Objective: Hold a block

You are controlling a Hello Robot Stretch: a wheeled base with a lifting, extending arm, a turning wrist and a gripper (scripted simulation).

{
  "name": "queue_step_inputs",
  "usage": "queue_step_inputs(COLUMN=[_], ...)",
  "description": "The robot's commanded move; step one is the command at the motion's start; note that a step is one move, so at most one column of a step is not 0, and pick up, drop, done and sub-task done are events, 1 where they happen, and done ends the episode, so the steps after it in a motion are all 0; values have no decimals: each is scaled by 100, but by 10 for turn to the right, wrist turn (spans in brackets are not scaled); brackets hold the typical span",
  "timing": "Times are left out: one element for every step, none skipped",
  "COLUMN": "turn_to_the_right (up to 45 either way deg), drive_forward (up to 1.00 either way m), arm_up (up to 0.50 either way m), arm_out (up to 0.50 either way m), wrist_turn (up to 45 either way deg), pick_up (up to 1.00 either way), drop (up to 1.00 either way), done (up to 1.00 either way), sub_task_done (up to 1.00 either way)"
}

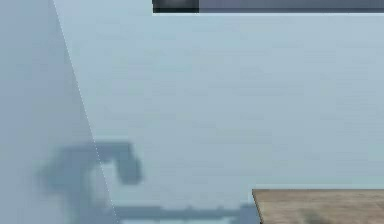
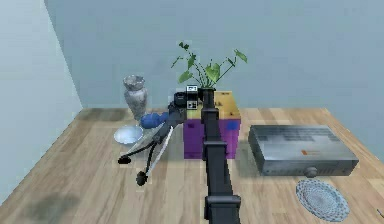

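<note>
Items I log from the remote desk, largest first:

1. Pale blue wall (image 1: 230, 100).
2. Wooden table (image 2: 90, 180).
3. Arm (image 2: 215, 170), reaching out across the tabletop.
4. Grey flat box (image 2: 300, 150).
5. Purple block with a yellow top (image 2: 229, 135), standing on the table just beside the arm's far end, with a leafy plant (image 2: 205, 68) behind it.
6. Grey marbled vase (image 2: 135, 95).
7. Patterned plate (image 2: 322, 197) and pale dish (image 2: 127, 135).
8. Gripper (image 2: 133, 168), fingers angled down beside a small blue object (image 2: 152, 120). I cannot tell whether it holds anything.

Progress, as I judge it: the block is within reach but not lifted. Grasp and lift remain.
</note>
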Motion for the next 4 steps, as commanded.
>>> queue_step_inputs(turn_to_the_right=[0, 0, 0, 0], drive_forward=[0, 0, 0, 0], arm_up=[0, 0, 0, -30], arm_out=[0, 0, 0, 0], wrist_turn=[450, 450, 420, 0], pick_up=[0, 0, 0, 0], drop=[0, 0, 0, 0], done=[0, 0, 0, 0], sub_task_done=[0, 0, 0, 0])
